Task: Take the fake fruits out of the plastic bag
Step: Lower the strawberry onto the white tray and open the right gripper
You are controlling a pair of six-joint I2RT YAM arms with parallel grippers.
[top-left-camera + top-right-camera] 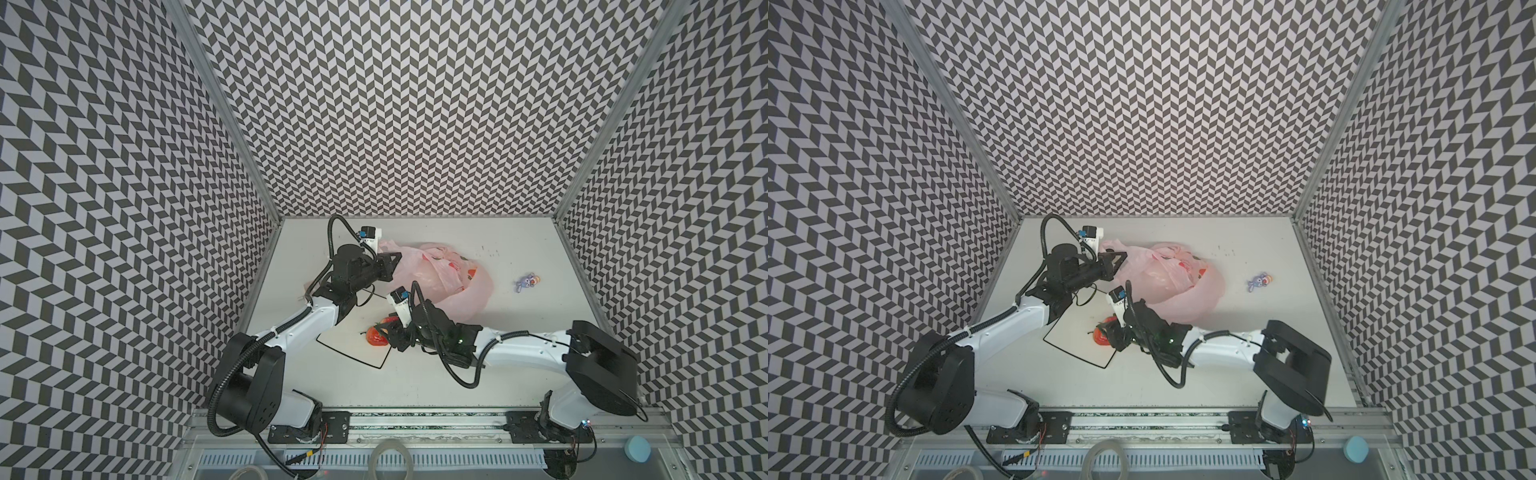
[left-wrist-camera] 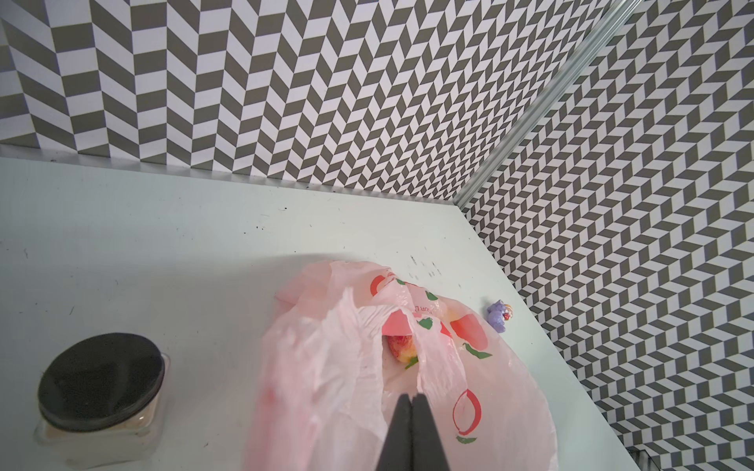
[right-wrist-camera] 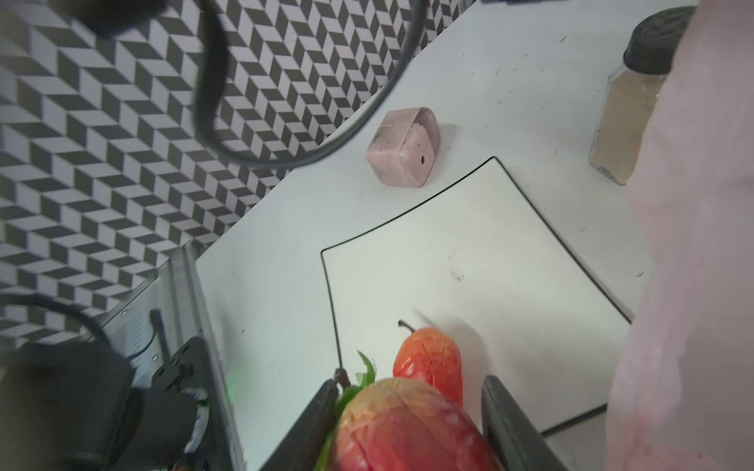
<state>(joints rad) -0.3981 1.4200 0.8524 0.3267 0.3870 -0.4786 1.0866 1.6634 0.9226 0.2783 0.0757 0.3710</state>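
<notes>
Fake fruits point(image 3: 429, 361) sit apart: one on the white plate point(image 3: 469, 244), one clasped at its edge by the right gripper point(image 3: 410, 385), and one inside the plastic bag point(image 2: 326, 367), which the left gripper point(image 2: 412, 397) pinches tight, its printed lettering too cut off to read.

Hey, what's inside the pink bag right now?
One reddish-yellow fruit shows in the mouth of the bag. Folded plastic covers the rest, so any more fruits inside cannot be seen.
</notes>
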